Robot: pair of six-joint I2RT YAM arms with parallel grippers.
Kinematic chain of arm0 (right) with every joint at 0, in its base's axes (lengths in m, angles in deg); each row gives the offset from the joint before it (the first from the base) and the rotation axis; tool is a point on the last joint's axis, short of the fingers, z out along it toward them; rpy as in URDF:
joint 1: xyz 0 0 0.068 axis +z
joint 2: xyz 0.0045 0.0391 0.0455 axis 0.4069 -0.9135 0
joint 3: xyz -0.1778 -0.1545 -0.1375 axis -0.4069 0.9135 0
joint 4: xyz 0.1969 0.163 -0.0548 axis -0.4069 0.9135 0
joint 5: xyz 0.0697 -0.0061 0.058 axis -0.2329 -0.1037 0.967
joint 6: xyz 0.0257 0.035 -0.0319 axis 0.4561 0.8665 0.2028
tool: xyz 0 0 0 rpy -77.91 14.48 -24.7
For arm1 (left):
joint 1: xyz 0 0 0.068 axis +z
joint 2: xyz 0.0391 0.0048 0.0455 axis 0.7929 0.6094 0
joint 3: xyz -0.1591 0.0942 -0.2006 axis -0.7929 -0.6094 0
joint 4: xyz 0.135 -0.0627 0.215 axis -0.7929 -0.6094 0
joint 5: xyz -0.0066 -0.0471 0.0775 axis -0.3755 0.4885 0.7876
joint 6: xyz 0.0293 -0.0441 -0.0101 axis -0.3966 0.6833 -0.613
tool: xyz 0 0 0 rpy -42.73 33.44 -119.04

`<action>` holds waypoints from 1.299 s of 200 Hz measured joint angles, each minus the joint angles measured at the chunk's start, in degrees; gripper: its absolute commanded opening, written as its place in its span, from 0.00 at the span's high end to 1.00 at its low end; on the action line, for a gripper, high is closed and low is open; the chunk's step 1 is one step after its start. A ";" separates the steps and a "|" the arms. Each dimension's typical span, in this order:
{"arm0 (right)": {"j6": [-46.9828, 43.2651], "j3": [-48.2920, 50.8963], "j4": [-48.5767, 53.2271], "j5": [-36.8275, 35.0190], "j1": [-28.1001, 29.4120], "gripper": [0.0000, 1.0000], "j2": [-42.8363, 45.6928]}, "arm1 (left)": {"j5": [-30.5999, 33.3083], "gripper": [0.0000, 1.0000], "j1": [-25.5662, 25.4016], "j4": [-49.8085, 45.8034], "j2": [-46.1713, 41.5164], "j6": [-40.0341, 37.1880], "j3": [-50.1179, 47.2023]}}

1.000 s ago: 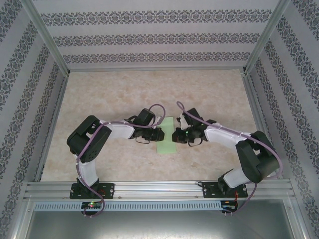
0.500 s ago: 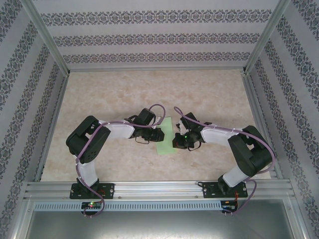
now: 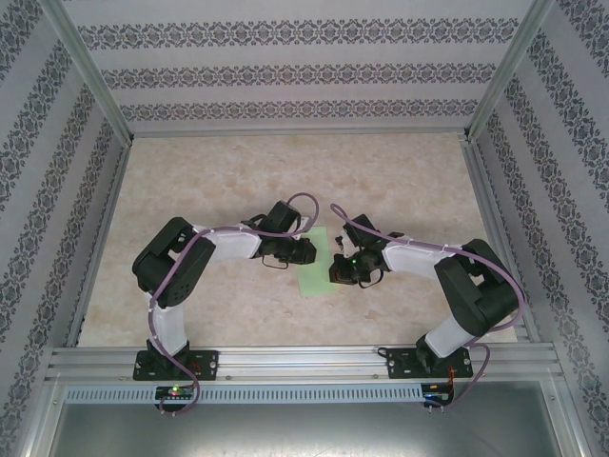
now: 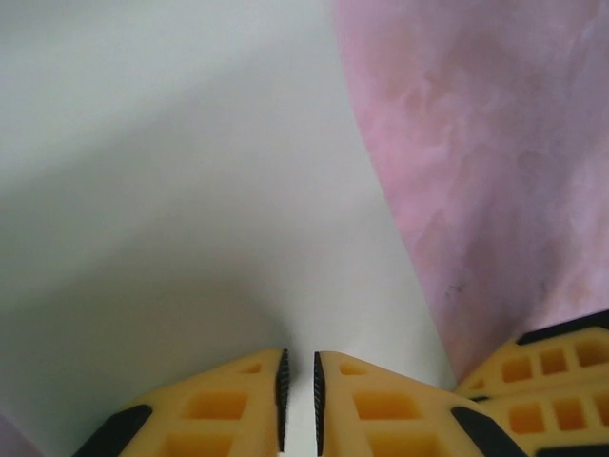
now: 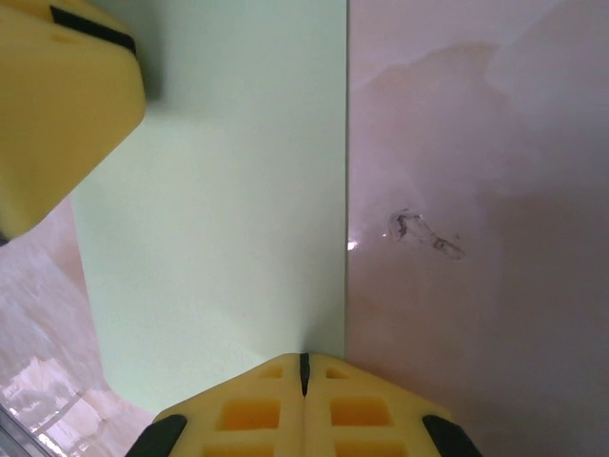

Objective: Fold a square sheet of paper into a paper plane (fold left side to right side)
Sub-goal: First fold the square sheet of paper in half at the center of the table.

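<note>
The pale mint-green sheet of paper (image 3: 317, 273) lies on the table as a narrow strip between the two grippers, folded in half. My left gripper (image 3: 307, 251) rests over its upper left part. In the left wrist view its tips (image 4: 300, 381) stand a narrow gap apart above the flat paper (image 4: 190, 190), holding nothing. My right gripper (image 3: 335, 273) is at the strip's right edge. The right wrist view has its jaws (image 5: 304, 367) shut, tips down on the paper (image 5: 219, 219) just inside that straight right edge.
The marbled beige tabletop (image 3: 400, 181) surrounds the paper, with patterned walls and aluminium rails around it. A small dark scuff (image 5: 423, 233) marks the table right of the paper. Each wrist view catches the other gripper's yellow fingers (image 4: 557, 367) (image 5: 57, 105) close by.
The right gripper dropped down and left onto the paper's right edge and now holds still. The left gripper has shifted slightly up and right over the paper.
</note>
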State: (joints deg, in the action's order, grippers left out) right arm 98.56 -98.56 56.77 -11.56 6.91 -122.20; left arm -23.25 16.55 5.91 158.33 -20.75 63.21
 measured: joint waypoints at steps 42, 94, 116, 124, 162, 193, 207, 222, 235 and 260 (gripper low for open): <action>-0.96 -0.22 0.35 -0.39 0.00 1.00 0.00 | -2.34 0.82 1.36 8.24 -0.55 1.53 -4.35; -1.33 -0.37 -0.04 -0.68 0.09 1.00 -0.31 | -4.15 0.81 3.74 13.11 -0.79 3.02 -6.73; -1.33 -0.37 -0.24 -0.68 0.09 1.00 -0.37 | -4.07 0.81 5.44 13.22 -0.79 3.02 -6.71; -1.33 -0.37 -0.24 -0.68 0.09 1.00 -0.37 | -4.07 0.81 6.12 13.20 -0.79 2.99 -6.69; -1.33 -0.37 -0.26 -0.68 0.09 1.00 -0.37 | -2.36 0.82 10.14 11.65 -0.20 2.34 -4.90; -1.33 -0.37 -0.26 -0.68 0.09 1.00 -0.37 | -0.28 0.82 12.92 9.88 0.37 0.96 -2.86; -1.33 -0.37 -0.26 -0.68 0.09 1.00 -0.37 | 0.04 0.82 13.42 9.29 0.02 0.35 -2.64; -1.31 -0.37 -0.28 -0.68 0.09 1.00 -0.37 | 0.00 0.82 13.40 8.74 -1.27 0.13 -3.10; -1.31 -0.37 -0.28 -0.68 0.11 1.00 -0.37 | -0.33 0.82 13.14 8.70 -3.50 0.13 -4.13; -1.31 -0.37 -0.28 -0.68 0.11 1.00 -0.37 | -1.81 0.83 11.52 9.14 -7.32 0.17 -5.31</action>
State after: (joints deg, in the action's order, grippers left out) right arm 97.24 -98.93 56.49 -12.24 7.02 -122.58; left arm -25.07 28.07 15.04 151.01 -20.57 57.90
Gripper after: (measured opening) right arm 0.053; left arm 0.175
